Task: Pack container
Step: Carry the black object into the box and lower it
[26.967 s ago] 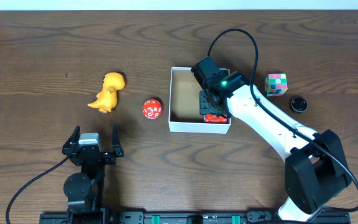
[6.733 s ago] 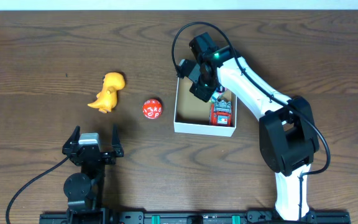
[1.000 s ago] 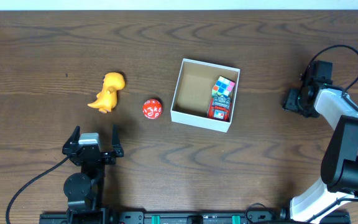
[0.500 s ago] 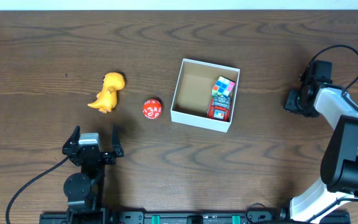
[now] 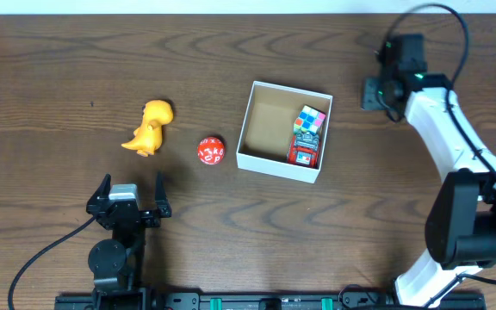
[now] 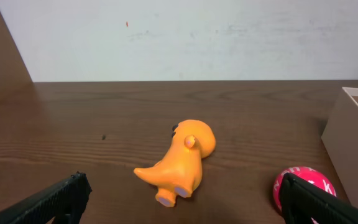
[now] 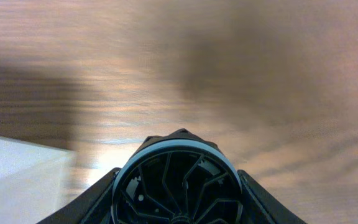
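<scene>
off the far right corner of the container [image 5: 274,166], my right gripper [image 5: 374,91], arm outstretched, clamps a black disc [image 7: 178,180]; left gripper [image 5: 132,184] folded back, jaws wide.

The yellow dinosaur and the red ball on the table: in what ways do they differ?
The dinosaur is yellow-orange; the ball is red with white marks. The dinosaur is a long figure with a tail; the ball is round. The dinosaur is larger than the ball. The ball lies closer to the box than the dinosaur. Both lie on the table, outside the box.
</scene>
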Controlling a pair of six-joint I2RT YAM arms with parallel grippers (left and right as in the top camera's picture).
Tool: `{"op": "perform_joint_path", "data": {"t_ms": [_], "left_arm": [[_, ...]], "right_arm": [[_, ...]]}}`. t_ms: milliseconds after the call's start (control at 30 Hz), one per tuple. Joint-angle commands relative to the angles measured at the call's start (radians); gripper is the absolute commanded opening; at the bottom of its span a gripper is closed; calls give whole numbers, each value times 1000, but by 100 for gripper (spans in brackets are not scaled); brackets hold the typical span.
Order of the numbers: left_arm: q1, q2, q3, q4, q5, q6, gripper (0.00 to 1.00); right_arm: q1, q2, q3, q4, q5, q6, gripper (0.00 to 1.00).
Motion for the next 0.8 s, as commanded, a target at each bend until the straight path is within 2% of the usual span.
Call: {"op": "perform_joint_path", "data": {"t_ms": [0,433,600,767], "left_arm": [[-2,-5,-15,-36,12,0,98],[-2,-5,-15,-36,12,0,98],[-2,-5,-15,-36,12,0,98],[-2,-5,-15,-37,12,0,98]], "right_arm": [[77,2,74,-26,-2,-34,45],[310,2,188,-108,-5,-50,46],[333,6,187,-230,-5,-50,46],[323,6,167,-262,-5,-60,46]]}}
